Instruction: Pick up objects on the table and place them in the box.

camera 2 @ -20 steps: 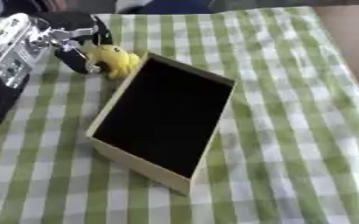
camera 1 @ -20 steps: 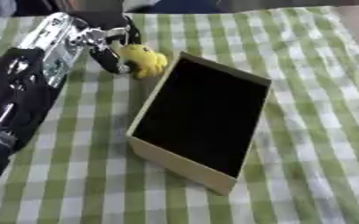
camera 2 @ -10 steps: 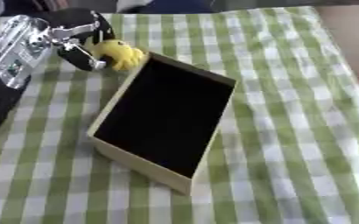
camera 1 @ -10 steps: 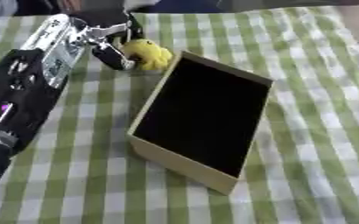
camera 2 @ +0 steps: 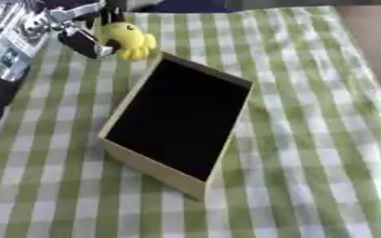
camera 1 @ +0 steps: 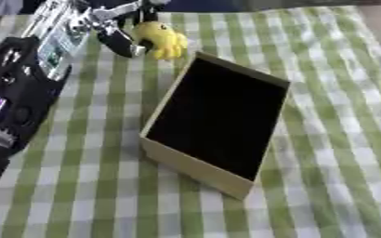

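A small yellow soft toy [camera 1: 164,39] hangs just above the cloth at the far left, beyond the box's far corner. My left hand [camera 1: 119,35] reaches in from the upper left, with its dark fingers curled round the toy. The tan open box [camera 1: 218,118] with a dark inside lies askew in the middle of the table, and nothing shows inside it. My right hand is in neither view.
A green and white checked cloth [camera 2: 307,121] covers the table. My black and silver left arm [camera 1: 19,88] runs down the left side. A brown bare strip [camera 2: 372,42] shows at the far right.
The left hand has closed round the yellow toy and raised it off the cloth, nearer the box's far corner. The camera view has also shifted a little.
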Controlling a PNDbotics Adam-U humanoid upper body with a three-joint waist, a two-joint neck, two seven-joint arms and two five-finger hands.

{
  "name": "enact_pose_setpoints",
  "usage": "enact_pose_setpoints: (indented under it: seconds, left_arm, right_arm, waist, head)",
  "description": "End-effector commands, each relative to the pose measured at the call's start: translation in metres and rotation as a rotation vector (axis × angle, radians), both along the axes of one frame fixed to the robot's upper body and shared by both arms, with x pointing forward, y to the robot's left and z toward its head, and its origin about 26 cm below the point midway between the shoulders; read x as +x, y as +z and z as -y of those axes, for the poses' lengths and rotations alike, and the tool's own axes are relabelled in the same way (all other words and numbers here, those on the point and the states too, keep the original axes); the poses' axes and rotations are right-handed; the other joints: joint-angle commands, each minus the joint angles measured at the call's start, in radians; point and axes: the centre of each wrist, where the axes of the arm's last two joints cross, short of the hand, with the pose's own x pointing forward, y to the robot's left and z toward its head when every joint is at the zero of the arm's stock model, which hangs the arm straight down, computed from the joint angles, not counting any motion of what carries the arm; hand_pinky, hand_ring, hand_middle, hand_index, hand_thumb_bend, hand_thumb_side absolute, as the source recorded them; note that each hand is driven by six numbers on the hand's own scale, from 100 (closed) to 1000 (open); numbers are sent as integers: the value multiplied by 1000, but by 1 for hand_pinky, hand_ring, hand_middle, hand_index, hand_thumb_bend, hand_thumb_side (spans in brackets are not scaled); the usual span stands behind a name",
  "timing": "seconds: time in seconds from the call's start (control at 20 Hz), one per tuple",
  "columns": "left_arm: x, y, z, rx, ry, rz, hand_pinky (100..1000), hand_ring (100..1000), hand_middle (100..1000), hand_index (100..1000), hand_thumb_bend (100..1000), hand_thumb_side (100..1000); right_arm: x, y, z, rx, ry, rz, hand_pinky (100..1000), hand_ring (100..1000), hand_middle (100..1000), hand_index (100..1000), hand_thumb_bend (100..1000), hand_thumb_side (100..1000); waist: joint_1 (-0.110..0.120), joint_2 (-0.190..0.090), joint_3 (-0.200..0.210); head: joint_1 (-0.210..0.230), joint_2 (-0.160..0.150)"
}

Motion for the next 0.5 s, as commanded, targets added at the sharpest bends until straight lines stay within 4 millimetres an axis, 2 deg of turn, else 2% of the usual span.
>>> enact_pose_setpoints:
  seconds: [0.05,0.25,0.5]
  left_arm:
    - [-24,32,10,-9,-67,96,435,586,553,587,100,100]
    - [-56,42,39,-2,-186,149,417,577,561,601,100,121]
    - [-100,35,72,38,-330,172,416,576,558,605,100,100]
  right_arm:
    - [-5,8,3,-11,-14,34,781,786,714,864,100,1000]
    - [-6,7,4,-13,-23,33,781,786,714,863,100,1000]
    - [-5,6,5,-11,-27,30,782,786,714,863,100,1000]
  waist:
    - [-5,-36,5]
    - [-7,-45,16]
    - [-10,-54,33]
  head:
    - [-9,16]
    - [-22,32]
    - [-47,45]
